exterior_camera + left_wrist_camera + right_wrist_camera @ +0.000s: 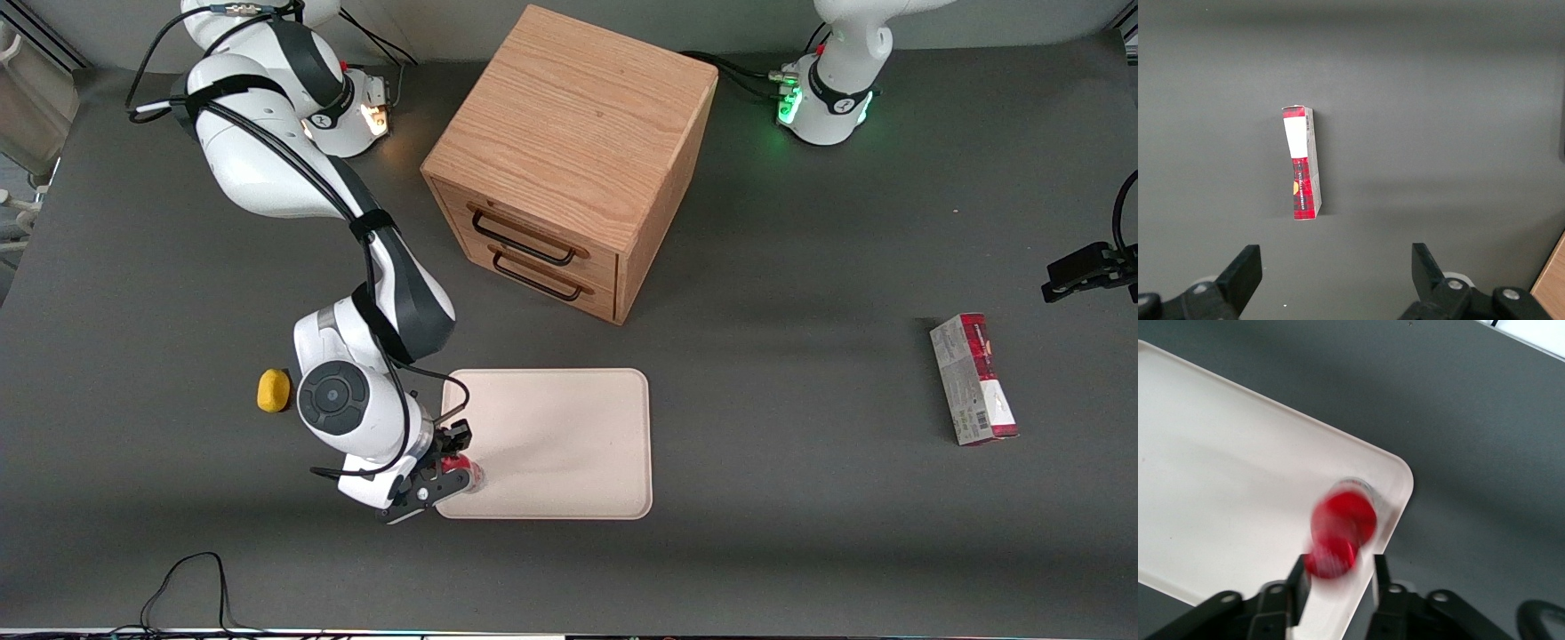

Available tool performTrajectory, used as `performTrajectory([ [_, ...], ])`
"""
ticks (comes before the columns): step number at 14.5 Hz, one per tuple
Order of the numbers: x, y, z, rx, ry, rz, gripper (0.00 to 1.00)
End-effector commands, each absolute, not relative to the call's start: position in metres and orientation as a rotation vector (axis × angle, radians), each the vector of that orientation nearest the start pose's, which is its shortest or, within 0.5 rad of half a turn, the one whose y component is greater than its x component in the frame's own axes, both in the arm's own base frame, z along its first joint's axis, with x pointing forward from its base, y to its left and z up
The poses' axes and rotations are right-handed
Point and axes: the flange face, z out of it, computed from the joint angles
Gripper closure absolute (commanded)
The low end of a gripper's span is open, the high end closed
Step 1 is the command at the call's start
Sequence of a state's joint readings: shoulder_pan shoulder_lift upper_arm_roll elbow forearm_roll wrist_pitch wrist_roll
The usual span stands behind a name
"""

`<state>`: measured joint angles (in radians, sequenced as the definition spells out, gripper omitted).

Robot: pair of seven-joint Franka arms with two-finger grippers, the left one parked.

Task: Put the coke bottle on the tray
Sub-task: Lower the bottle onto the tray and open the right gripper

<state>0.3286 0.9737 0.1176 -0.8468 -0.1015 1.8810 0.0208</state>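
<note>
The coke bottle (469, 475) stands on the beige-pink tray (569, 444), at the tray's corner nearest the front camera and toward the working arm's end. In the right wrist view the bottle (1343, 520) is blurred and seen from above, red cap toward the camera, close to the tray's rim (1395, 500). My right gripper (450, 469) is directly over it. Its fingers straddle the cap (1331, 560): one finger is against it and the other stands apart with a gap. The gripper (1338, 563) is open.
A wooden two-drawer cabinet (569, 160) stands farther from the front camera than the tray. A small yellow lump (274, 389) lies beside the arm's wrist. A red-and-grey carton (973, 378) lies toward the parked arm's end and also shows in the left wrist view (1301, 167).
</note>
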Motion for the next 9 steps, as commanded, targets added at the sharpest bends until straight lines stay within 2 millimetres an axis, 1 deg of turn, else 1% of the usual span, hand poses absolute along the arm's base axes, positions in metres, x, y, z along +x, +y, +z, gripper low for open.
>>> performTrajectory([
  [1,0.738,0.292,0.347,-3.044,-0.610,-0.102,0.00],
  [3,0.729,0.287,0.366,-3.068,-0.581,-0.039,0.00],
  [4,0.724,0.285,0.381,-3.081,-0.562,-0.020,0.00],
  [5,0.717,0.281,0.395,-3.097,-0.548,0.035,0.00],
  [6,0.708,0.277,0.416,-3.117,-0.521,0.072,0.00],
  [7,0.701,0.268,0.437,-3.139,-0.489,0.092,0.00],
  [9,0.680,0.247,0.479,-3.174,-0.467,0.144,0.00],
])
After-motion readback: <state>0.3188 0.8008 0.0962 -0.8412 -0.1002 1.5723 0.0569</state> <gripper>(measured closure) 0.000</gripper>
